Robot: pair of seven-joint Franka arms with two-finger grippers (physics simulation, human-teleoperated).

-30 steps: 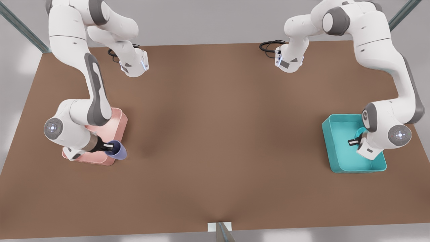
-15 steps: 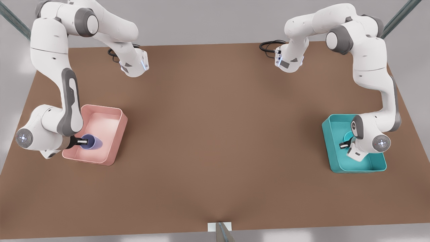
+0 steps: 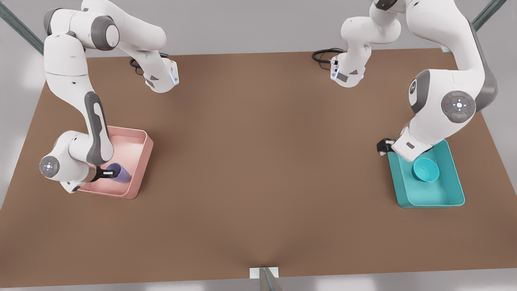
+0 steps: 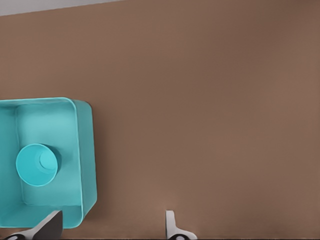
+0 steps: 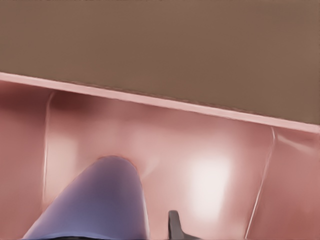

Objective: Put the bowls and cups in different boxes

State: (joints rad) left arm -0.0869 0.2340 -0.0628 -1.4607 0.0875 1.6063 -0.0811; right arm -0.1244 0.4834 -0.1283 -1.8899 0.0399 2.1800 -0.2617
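Right gripper (image 3: 110,174), at the front view's left, pinches the cup (image 3: 120,173) by its rim, holding it tilted low inside the pink box (image 3: 141,137); you cannot tell from here whether its base touches the floor. At the front view's right, the left gripper (image 3: 383,145) hangs just outside the teal box (image 3: 454,159), by its far corner, while the bowl (image 3: 425,169) sits upright on that box's floor, free of any grip.

Looking through the left wrist view, you see the fingertips (image 4: 171,222) spread wide with nothing between them, over bare table (image 4: 210,100); the teal box (image 4: 84,150) lies off to one side with the bowl (image 4: 37,164) resting in it.

Through the right wrist view, the cup (image 5: 100,200) slants across the pink box (image 5: 150,100) interior, one finger (image 5: 173,225) visible beside its wall.

Expect the cup to be light, rigid and smooth, likely to roll on its tapered side if dropped tilted. A rim pinch, one finger inside, suits it; the bowl would take the same hold on its lip.
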